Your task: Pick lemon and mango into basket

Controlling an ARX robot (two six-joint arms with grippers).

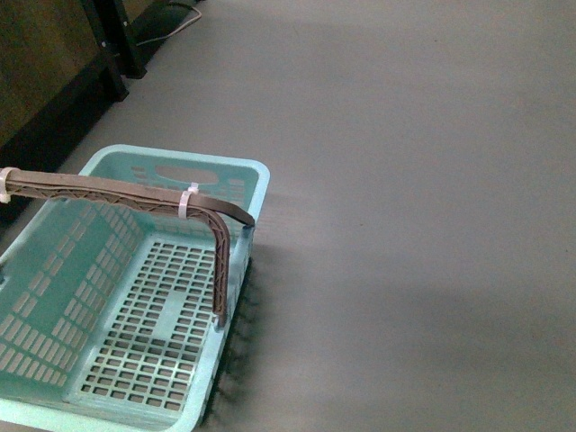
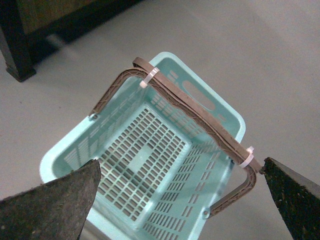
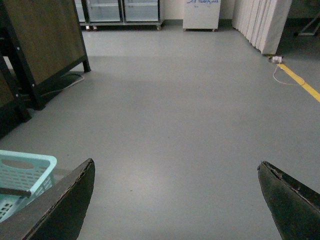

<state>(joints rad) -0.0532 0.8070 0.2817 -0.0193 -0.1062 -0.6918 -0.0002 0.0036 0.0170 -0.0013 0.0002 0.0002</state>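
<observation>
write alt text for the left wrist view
An empty light teal basket with slotted sides and base sits on a grey floor, seen from above between the dark fingers of the open left gripper. Its brown handle, fastened with white zip ties, arches across the top.

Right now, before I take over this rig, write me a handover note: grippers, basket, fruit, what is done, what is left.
The left gripper has its jaws open and empty, and is poised above the basket.
The right gripper has its jaws open and empty, over bare floor beside the basket.
The basket stands on the floor with its handle raised and nothing inside; its slotted base shows bare.
The lemon and the mango appear in no view.
Done: no fruit is in the basket.
Left: find both fruits, pick each one and put it in the basket.
</observation>
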